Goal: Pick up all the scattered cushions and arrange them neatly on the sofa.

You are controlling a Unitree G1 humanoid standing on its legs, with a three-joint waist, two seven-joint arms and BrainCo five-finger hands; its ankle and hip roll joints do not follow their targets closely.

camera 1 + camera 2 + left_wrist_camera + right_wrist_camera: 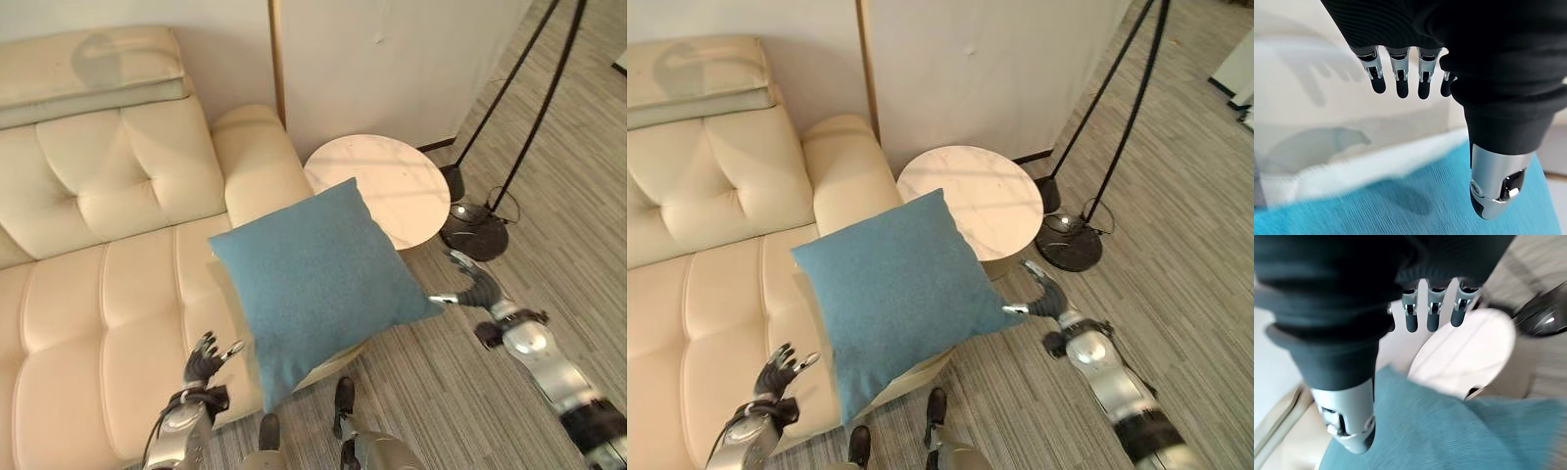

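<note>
The blue cushion [318, 284] is over the sofa's [108, 294] front edge — neither hand grips it. The left hand [204, 362] and right hand [477, 285] are spread beside it, fingers loose.

Each arm is a silver-grey metal tube broken by dark bands near the wrist and elbow. The left robot hand [204, 364] and the right robot hand [477, 287] share one build: slim silver fingers [1399, 78] ending in rounded dark tips, set in a row, with a thicker thumb [1495, 186] apart from them, its polished silver shell carrying small dark recesses. A black ribbed cover wraps the back of each hand and the wrist, its fine ridges running crosswise
</note>
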